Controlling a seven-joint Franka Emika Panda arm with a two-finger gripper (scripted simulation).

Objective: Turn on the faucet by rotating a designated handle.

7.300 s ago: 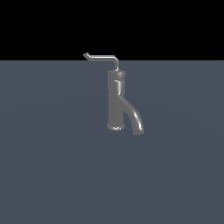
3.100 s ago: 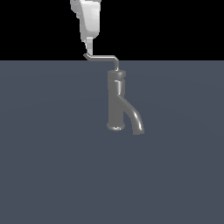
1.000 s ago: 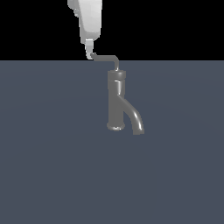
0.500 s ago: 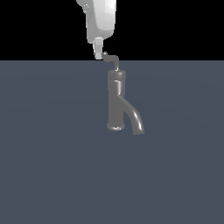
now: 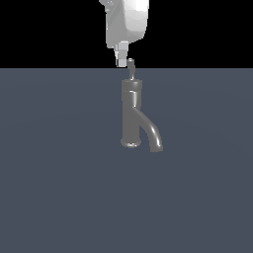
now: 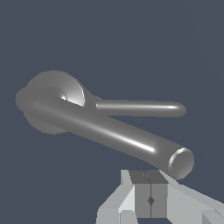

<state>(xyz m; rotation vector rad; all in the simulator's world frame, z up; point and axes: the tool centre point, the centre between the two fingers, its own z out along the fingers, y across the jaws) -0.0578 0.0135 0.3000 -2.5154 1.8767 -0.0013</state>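
Pointing toward camera: handle [image 5: 131,66] foreshortened

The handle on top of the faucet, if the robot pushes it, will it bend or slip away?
The handle looks like a thin, solid metal rod, so it probably stays stiff and swings around rather than bending. Its smooth, shiny, round surface could let the tool slide off. The faucet has a flared base, so it likely won't tip.

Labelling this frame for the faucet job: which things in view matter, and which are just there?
Task things:
- faucet
- handle, the thin rod on top
- tool, beside the handle in the exterior view, fingers together in the wrist view

Just there:
- grey surface under the faucet; nothing else visible
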